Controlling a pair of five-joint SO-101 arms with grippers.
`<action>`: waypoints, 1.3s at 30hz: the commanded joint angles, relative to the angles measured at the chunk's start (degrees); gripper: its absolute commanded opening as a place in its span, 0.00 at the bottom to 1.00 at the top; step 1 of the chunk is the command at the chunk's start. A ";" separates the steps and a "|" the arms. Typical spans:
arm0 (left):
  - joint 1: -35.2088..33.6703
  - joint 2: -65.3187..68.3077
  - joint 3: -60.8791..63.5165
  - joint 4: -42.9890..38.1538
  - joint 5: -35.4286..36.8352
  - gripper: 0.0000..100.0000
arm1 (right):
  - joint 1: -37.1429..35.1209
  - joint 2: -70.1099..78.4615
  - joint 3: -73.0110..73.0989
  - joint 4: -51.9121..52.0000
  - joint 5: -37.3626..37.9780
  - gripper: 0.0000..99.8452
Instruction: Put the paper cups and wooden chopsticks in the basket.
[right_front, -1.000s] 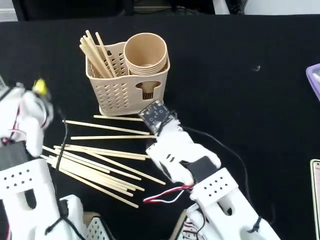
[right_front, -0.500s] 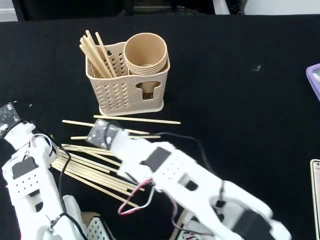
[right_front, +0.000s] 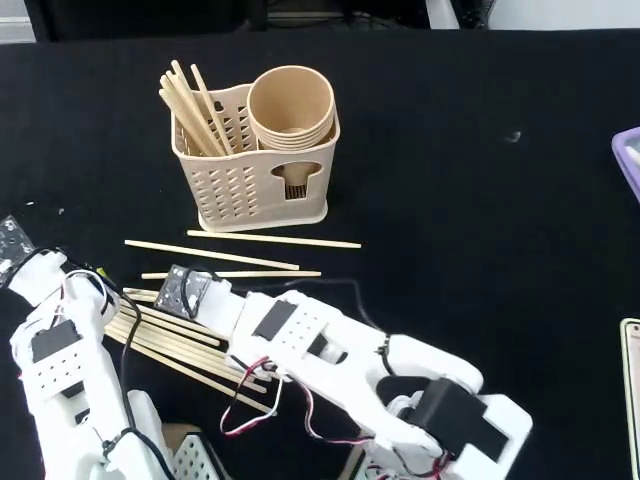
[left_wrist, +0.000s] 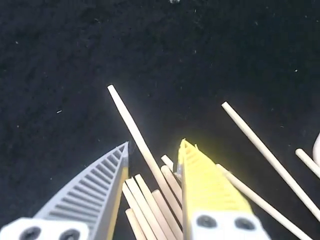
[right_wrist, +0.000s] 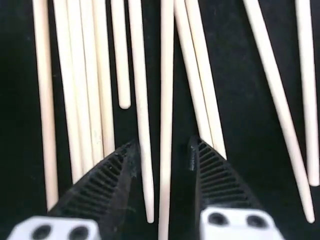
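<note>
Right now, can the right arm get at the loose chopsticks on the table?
Likely yes: the right gripper is open directly over the loose chopsticks, with some already lying between its jaws and nothing covering them.

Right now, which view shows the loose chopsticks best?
The high view: the loose chopsticks fan out before the basket, partly under an arm. Each wrist view shows a few: left gripper and right gripper, both open, straddle them.
</note>
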 joint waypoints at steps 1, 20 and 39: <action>-0.13 -0.97 0.04 -1.41 0.62 0.16 | -0.62 0.31 -2.51 -1.05 3.08 0.08; -0.04 -0.97 0.22 -1.41 4.40 0.16 | 6.77 -9.10 -4.18 8.53 3.69 0.01; -0.04 -0.97 0.22 -1.49 4.57 0.16 | 15.30 -62.46 -2.68 13.10 3.16 0.01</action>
